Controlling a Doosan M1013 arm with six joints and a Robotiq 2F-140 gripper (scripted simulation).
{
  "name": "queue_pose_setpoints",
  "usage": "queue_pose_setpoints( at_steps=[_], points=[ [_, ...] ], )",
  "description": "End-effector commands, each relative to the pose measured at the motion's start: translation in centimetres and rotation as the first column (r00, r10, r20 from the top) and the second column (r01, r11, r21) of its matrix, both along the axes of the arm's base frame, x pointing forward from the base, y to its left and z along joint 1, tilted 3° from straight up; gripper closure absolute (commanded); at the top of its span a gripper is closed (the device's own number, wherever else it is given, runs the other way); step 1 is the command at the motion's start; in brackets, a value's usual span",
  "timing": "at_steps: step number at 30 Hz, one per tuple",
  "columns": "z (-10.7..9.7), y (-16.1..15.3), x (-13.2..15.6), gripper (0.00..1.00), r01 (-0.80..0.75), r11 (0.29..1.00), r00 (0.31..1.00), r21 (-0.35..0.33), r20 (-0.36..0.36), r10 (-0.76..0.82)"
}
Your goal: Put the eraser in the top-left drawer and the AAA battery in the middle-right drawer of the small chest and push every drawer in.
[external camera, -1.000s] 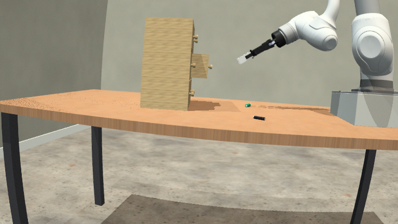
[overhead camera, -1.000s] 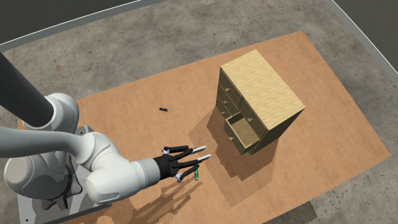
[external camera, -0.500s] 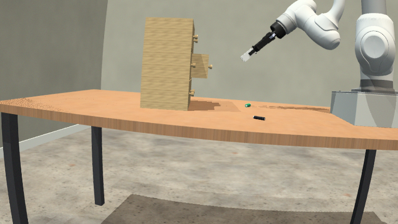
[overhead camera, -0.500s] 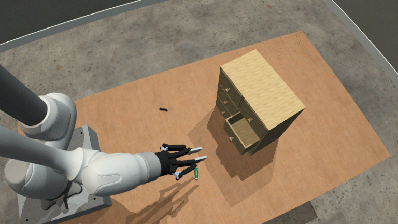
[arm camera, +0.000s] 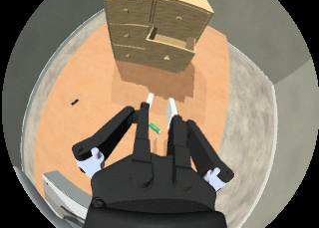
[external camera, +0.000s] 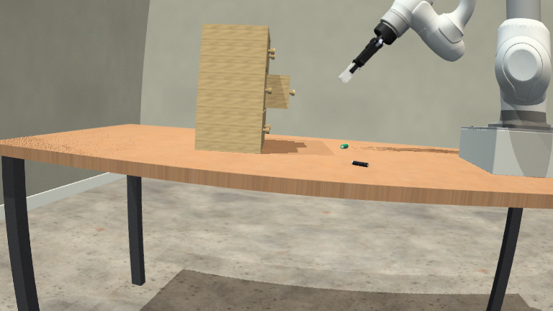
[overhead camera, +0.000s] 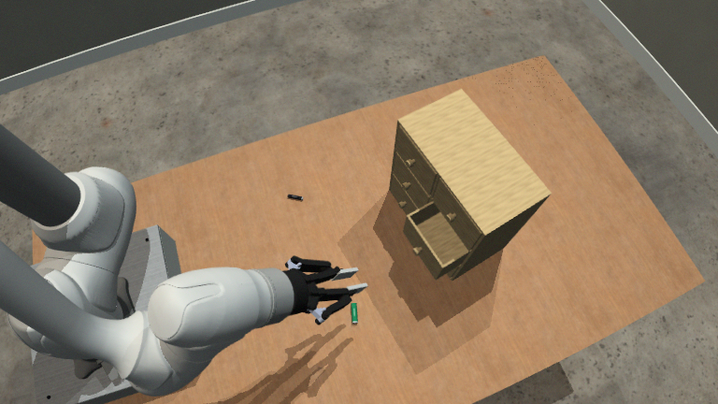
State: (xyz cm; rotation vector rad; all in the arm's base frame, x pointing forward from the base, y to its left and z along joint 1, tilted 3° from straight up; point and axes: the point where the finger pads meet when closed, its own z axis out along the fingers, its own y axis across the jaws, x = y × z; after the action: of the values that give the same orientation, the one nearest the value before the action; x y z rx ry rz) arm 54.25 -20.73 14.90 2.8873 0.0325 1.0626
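The AAA battery, probably the slim black cylinder, is being left on the table, below and left of the gripper, well away from the empty, narrowly parted jaws.

Looks like a robot lab or test cell here: a white jointed arm stands on a metal pedestal at a wooden table. And around it, plain grey walls and a mottled, concrete-like floor.
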Motion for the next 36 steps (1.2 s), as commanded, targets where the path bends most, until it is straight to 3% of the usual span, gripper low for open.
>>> queue_pose_setpoints(
  at_steps=[1, 3, 8, 18, 20, 29, 36],
  points=[
    [0.5, 0.2, -0.4, 0.8, 0.006, 1.0, 0.994, 0.013, -0.107, -0.004],
    [0.5, 0.2, -0.4, 0.8, 0.006, 1.0, 0.994, 0.013, -0.107, -0.004],
    [1.2, 0.2, -1.1, 0.8, 0.011, 1.0, 0.982, 0.012, -0.189, -0.009],
    [3.1, 0.3, -3.2, 0.8, 0.027, 1.0, 0.908, 0.008, -0.419, -0.022],
    [3.1, 0.3, -3.2, 0.8, 0.027, 1.0, 0.908, 0.008, -0.419, -0.022],
    [4.5, 0.4, -4.7, 0.8, 0.038, 0.999, 0.821, 0.002, -0.571, -0.03],
    [5.0, 0.4, -5.2, 0.8, 0.041, 0.999, 0.786, 0.0, -0.617, -0.033]
  ],
)
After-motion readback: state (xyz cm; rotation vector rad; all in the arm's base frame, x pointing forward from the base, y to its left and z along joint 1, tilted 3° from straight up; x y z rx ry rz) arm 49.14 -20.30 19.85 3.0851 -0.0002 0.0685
